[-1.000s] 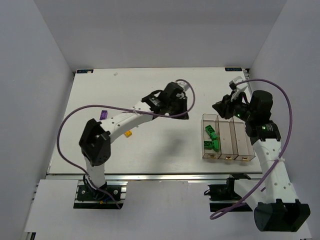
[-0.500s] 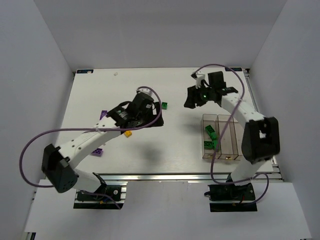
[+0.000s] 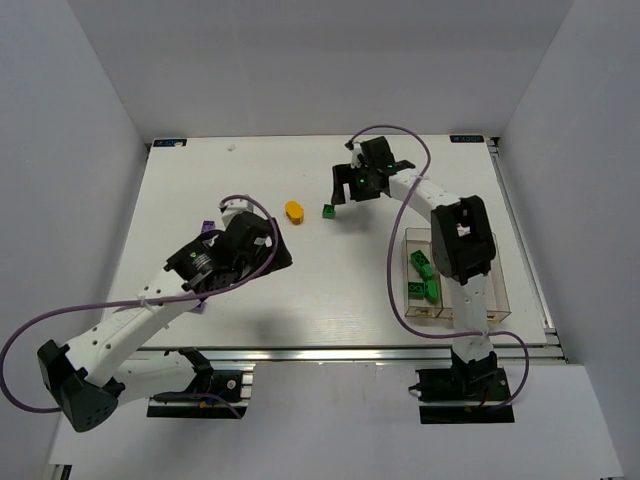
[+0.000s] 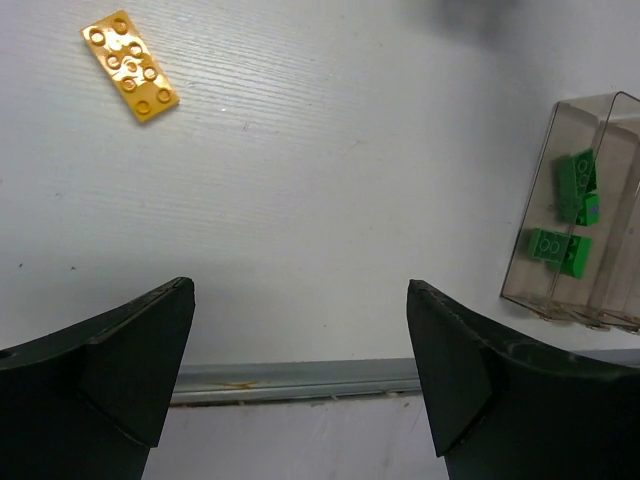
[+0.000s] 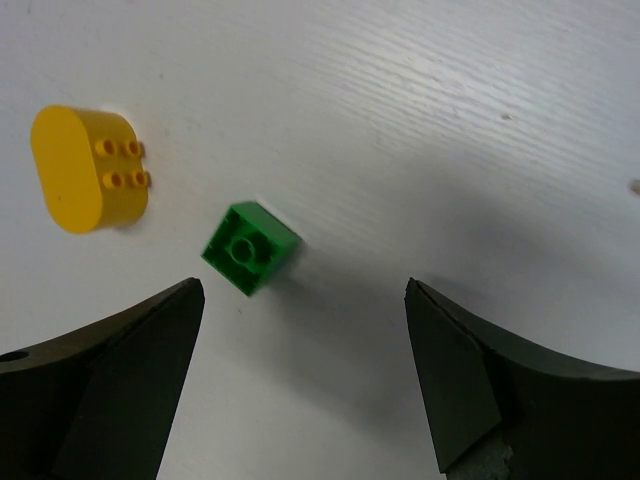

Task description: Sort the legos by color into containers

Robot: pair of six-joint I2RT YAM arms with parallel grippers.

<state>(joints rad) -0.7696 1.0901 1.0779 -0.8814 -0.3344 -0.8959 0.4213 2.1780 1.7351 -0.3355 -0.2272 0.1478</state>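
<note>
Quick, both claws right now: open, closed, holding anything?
Left claw: open, holding nothing.
Right claw: open, holding nothing; a loose green brick lies below it.

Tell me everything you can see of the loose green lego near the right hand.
The green lego is a small, square plastic brick with its hollow underside facing up, showing the round tube inside. It sits flat on the white table, turned cornerwise in the wrist view. Nothing touches it: the rounded yellow lego lies apart beside it, and the right hand hangs open close by.
</note>
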